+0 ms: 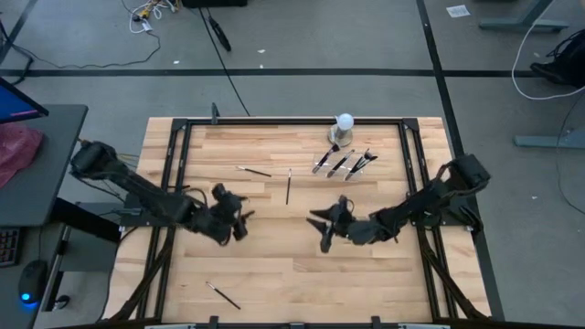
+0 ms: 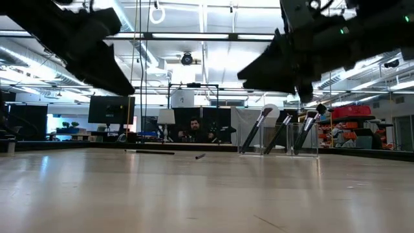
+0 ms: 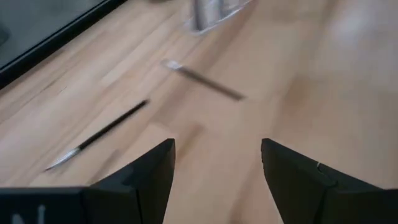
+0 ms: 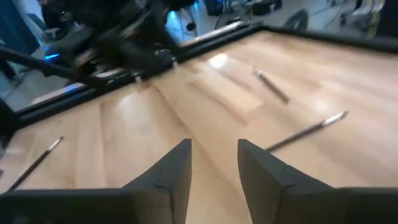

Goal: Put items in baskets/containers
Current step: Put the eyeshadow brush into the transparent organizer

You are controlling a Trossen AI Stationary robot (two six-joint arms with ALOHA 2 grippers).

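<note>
— Where are the brushes?
— Several stand in the clear tray (image 1: 345,162) near the bench's far edge; two brushes (image 1: 288,185) lie mid-bench, another brush (image 1: 222,294) by the near edge.
— Your grippers?
— My left gripper (image 1: 243,222) and right gripper (image 1: 324,225) hover released over bare central wood.

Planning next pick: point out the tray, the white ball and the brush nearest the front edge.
tray (image 1: 346,163): high view, its middle among the brushes.
white ball (image 1: 345,121): high view, top.
front brush (image 1: 222,295): high view, mid-handle.
</note>
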